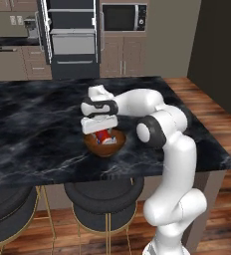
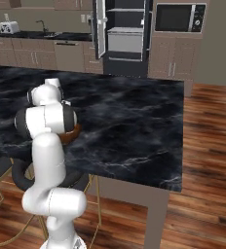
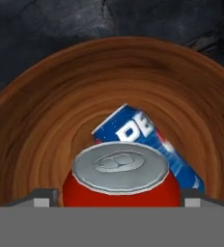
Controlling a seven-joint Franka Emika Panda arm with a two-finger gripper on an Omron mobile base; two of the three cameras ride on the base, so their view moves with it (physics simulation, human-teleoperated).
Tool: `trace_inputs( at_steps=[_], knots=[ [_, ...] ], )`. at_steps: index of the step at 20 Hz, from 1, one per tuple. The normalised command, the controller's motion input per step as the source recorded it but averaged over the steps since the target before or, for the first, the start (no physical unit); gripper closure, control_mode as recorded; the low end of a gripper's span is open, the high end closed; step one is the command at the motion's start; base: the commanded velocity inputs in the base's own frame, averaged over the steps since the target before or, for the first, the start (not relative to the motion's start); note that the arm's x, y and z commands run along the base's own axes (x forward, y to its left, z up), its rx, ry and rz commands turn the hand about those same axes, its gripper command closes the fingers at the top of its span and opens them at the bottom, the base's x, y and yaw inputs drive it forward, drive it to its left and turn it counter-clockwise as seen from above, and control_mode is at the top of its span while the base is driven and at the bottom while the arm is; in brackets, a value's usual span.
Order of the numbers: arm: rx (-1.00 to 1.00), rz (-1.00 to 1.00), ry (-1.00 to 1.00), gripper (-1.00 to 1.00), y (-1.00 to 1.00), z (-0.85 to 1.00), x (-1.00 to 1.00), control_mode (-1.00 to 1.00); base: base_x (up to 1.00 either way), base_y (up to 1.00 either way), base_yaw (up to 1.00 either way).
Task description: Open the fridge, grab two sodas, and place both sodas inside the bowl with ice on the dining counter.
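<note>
On the dining counter [image 1: 38, 129] [image 2: 134, 126] sits the reddish-brown bowl [image 1: 105, 148] [image 3: 46, 106]; I see no ice in it. A red soda [image 1: 103, 135] [image 3: 119, 166] lies tipped in it, and a blue soda [image 3: 147, 140] lies tilted behind. My gripper [image 1: 103, 132] [image 3: 119, 198] reaches down into the bowl. Its fingertips [image 3: 46, 197] flank the red soda with a thin gap, so it is open. In the right base view my arm hides most of the bowl [image 2: 74, 134]. The fridge [image 1: 72, 35] [image 2: 124, 34] stands at the back with its doors open.
Two round black stools [image 1: 105, 204] [image 1: 8, 209] stand under the counter's near edge. A microwave [image 1: 125, 17] sits right of the fridge, and a toaster [image 2: 8, 26] is on the back counter. Wood floor lies to the right of the counter.
</note>
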Motion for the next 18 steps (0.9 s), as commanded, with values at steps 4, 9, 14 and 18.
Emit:
trace_inputs(
  at_steps=[4, 9, 14, 18],
  knots=[
    [0.00, 0.00, -0.10, -1.00, -0.20, -0.01, -0.35, -1.00, 0.00, 0.00, 0.00],
    [0.00, 0.01, -0.12, -1.00, -0.13, 0.08, -0.41, -1.00, 0.00, 0.00, 0.00],
    [0.00, 0.00, -0.14, -1.00, -0.01, 0.20, -0.41, -1.00, 0.00, 0.00, 0.00],
    [0.00, 0.00, -0.14, -1.00, 0.00, 0.42, -0.34, -1.00, 0.00, 0.00, 0.00]
  ],
)
